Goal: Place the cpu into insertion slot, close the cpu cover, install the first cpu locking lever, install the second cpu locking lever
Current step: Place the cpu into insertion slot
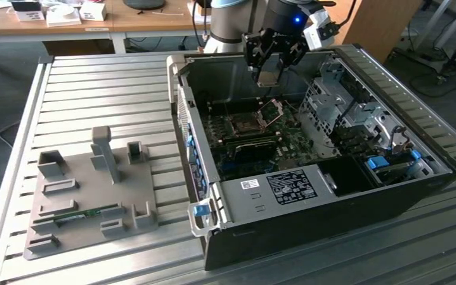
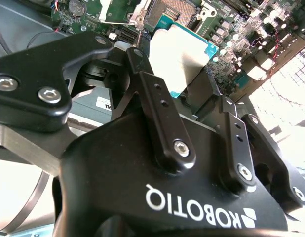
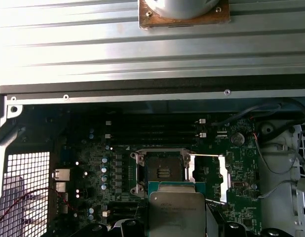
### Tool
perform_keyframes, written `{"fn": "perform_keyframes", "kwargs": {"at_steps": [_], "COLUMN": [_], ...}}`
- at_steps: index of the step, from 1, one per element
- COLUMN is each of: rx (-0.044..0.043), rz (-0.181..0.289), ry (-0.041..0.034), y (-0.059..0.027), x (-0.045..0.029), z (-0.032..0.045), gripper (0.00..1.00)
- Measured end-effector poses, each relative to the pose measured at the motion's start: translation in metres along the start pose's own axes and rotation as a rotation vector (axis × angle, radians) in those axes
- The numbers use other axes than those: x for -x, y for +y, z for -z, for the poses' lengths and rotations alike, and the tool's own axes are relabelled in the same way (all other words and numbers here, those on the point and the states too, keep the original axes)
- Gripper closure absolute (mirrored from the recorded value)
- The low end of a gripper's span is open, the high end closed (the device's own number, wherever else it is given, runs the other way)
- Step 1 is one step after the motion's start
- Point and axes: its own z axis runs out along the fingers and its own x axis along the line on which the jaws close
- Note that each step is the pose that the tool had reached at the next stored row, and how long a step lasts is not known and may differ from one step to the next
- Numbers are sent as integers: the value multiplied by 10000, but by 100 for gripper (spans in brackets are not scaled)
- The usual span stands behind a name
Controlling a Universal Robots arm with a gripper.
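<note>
Two fingers [image 2: 160, 113] pinching the cpu [image 2: 179, 57], seemingly above insertion slot [image 3: 163, 172]

White lettering [image 2: 197, 205] runs bold across the gripper [image 2: 178, 74] body. Down in the computer case [image 1: 315, 231], a printed label [image 1: 291, 185] sits on the grey cover [image 1: 248, 205], too fine to read.

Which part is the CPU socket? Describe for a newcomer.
Look inside the open black computer case, at its green motherboard. Mid-board sits the square dark socket with a silvery metal rim; the neighbouring memory slots are long and narrow instead.
</note>
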Motion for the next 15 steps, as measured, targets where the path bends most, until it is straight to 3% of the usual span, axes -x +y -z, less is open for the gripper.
{"fn": "perform_keyframes", "kwargs": {"at_steps": [15], "rx": [4], "rz": [-164], "ry": [-15], "y": [0], "x": [0], "z": [-1], "gripper": [46]}}
